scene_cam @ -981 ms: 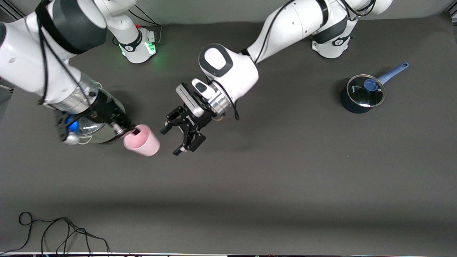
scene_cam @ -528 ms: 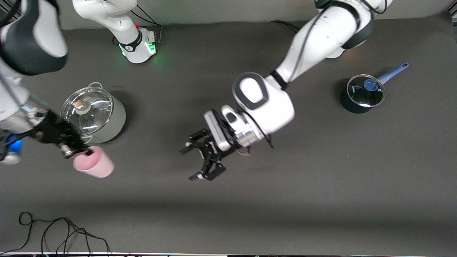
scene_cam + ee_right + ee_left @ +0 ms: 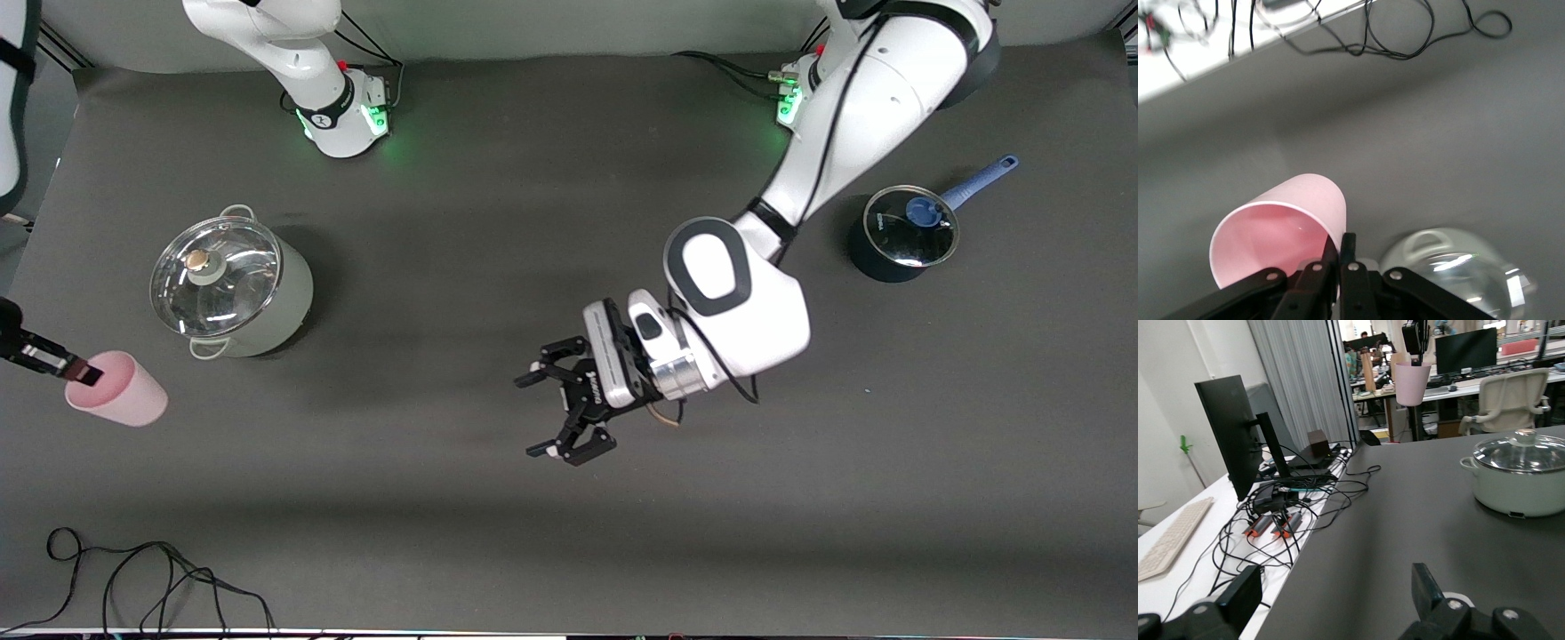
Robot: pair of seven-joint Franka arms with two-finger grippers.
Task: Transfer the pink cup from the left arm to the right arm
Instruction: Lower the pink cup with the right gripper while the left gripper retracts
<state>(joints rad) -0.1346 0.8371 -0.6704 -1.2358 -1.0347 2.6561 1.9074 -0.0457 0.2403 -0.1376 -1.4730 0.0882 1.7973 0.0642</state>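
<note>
- The pink cup [image 3: 117, 401] sits at the far left edge of the front view, about mid-height, held up in the air over the right arm's end of the worktop [image 3: 551, 551].
- The right gripper [image 3: 78, 371] comes in from the left edge of that frame; its fingers are clenched on the cup's rim, one inside the mouth and one outside. In the right wrist view the fingers [image 3: 1338, 257] pinch the rim wall at the bottom centre of the frame, with the cup's pink inside open toward the camera.
- The left gripper [image 3: 558, 418] hangs over the middle of the worktop, just below the centre of the front view, its fingers released and spread wide with nothing between them. It is well apart from the cup.
- In the left wrist view the cup shows small at the top centre of the frame, upright and hanging from the right gripper, with the left gripper's own fingers [image 3: 1425, 590] dark along the bottom edge.
- A pale green pot with a glass lid [image 3: 229, 284] stands on the worktop at the left of the front view, above the cup in the frame and near it.
- A dark saucepan with a glass lid and a blue handle [image 3: 902, 233] stands at the upper right of the front view, toward the left arm's end.
- A loose black cable [image 3: 142, 578] lies in the lower left corner of the front view.
</note>
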